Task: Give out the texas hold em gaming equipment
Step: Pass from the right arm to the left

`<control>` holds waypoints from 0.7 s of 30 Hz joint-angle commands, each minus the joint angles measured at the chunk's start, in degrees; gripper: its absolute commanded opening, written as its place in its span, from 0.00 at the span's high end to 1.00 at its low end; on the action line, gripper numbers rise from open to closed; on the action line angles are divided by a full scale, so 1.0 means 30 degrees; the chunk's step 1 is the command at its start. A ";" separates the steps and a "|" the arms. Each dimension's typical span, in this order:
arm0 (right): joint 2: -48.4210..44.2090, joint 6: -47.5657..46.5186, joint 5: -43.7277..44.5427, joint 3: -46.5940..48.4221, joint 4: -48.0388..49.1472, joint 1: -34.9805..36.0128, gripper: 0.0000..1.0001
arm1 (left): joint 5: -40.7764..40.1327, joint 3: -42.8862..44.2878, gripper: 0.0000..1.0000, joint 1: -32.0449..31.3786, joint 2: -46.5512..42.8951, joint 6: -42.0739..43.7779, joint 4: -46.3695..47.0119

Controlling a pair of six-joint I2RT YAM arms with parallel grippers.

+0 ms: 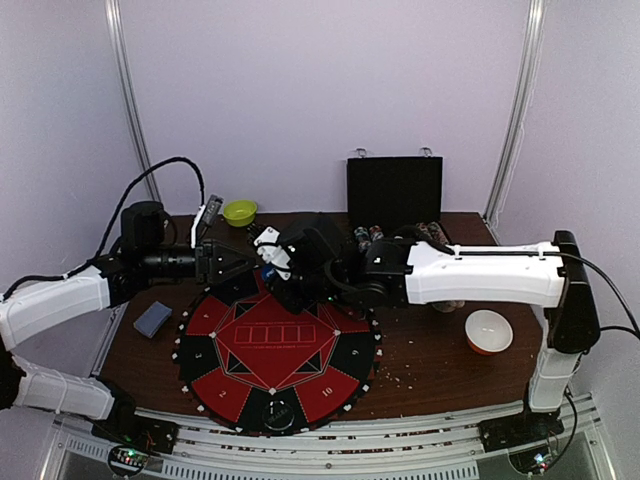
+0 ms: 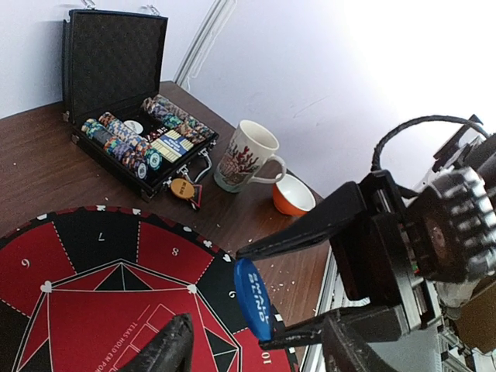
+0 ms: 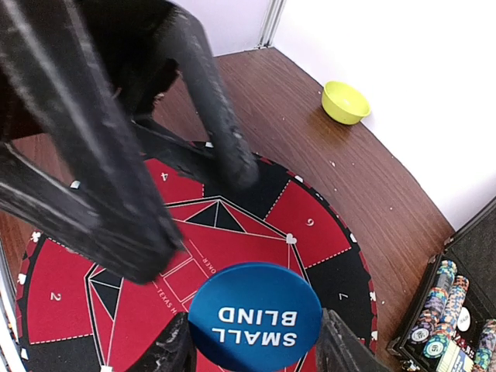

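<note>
My right gripper (image 1: pixel 270 274) (image 3: pixel 253 342) is shut on a blue round disc (image 3: pixel 255 316) marked SMALL BLIND and holds it by its edges above the far part of the round red-black mat (image 1: pixel 300 385). My left gripper (image 1: pixel 243 262) (image 2: pixel 256 353) is open, and its fingers (image 3: pixel 85 163) stand close beside the disc (image 2: pixel 253 298) without touching it. A grey-blue card deck (image 1: pixel 152 319) lies left of the mat. An open black case (image 2: pixel 116 62) holds striped poker chips (image 2: pixel 128 146). An orange disc (image 2: pixel 181 188) and a small red-black triangle (image 2: pixel 194 198) lie in front of the case.
A white mug (image 2: pixel 246 155) and an orange bowl (image 2: pixel 293 195) (image 1: pixel 488 331) stand on the right of the brown table (image 1: pixel 430 355). A green bowl (image 1: pixel 239 212) (image 3: pixel 345 101) sits at the back left. White crumbs lie on the table by the mat.
</note>
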 commanded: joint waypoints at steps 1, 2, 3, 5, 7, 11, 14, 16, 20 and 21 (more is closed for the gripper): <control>0.0418 -0.0487 0.0645 0.0604 0.0466 0.0386 0.66 | 0.0036 -0.0083 0.43 -0.0191 0.0782 -0.0473 0.1569; 0.0452 -0.0504 0.0656 0.0635 0.0483 0.0415 0.66 | 0.0143 -0.0027 0.45 -0.0232 0.0981 -0.0442 0.1499; 0.0496 -0.0525 0.0672 0.0658 0.0470 0.0415 0.66 | 0.0196 0.0031 0.49 -0.0263 0.1141 -0.0361 0.1380; 0.0600 -0.0581 0.0734 0.0737 0.0412 0.0439 0.66 | 0.0266 0.0176 0.56 -0.0360 0.1389 -0.0051 0.1025; 0.0740 -0.0629 0.0848 0.0892 0.0316 0.0469 0.66 | 0.0411 0.0359 0.57 -0.0553 0.1593 0.0382 0.0661; 0.0837 -0.0773 0.0892 0.1052 0.0436 0.0518 0.67 | 0.0448 0.0540 0.67 -0.0761 0.1984 0.1020 -0.0096; 0.0814 -0.0890 0.1055 0.1110 0.0514 0.0534 0.67 | 0.0850 0.0618 0.71 -0.0940 0.2132 0.1295 -0.0239; 0.0808 -0.0980 0.1148 0.1102 0.0515 0.0554 0.67 | 0.1074 0.0751 0.78 -0.1026 0.2178 0.1426 -0.0330; 0.0723 -0.0996 0.1146 0.0978 0.0515 0.0533 0.67 | 0.1244 0.0932 1.00 -0.1072 0.2089 0.1539 -0.0598; 0.0688 -0.1000 0.1187 0.0906 0.0518 0.0551 0.67 | 0.1143 0.0909 1.00 -0.1074 0.2027 0.1381 -0.0628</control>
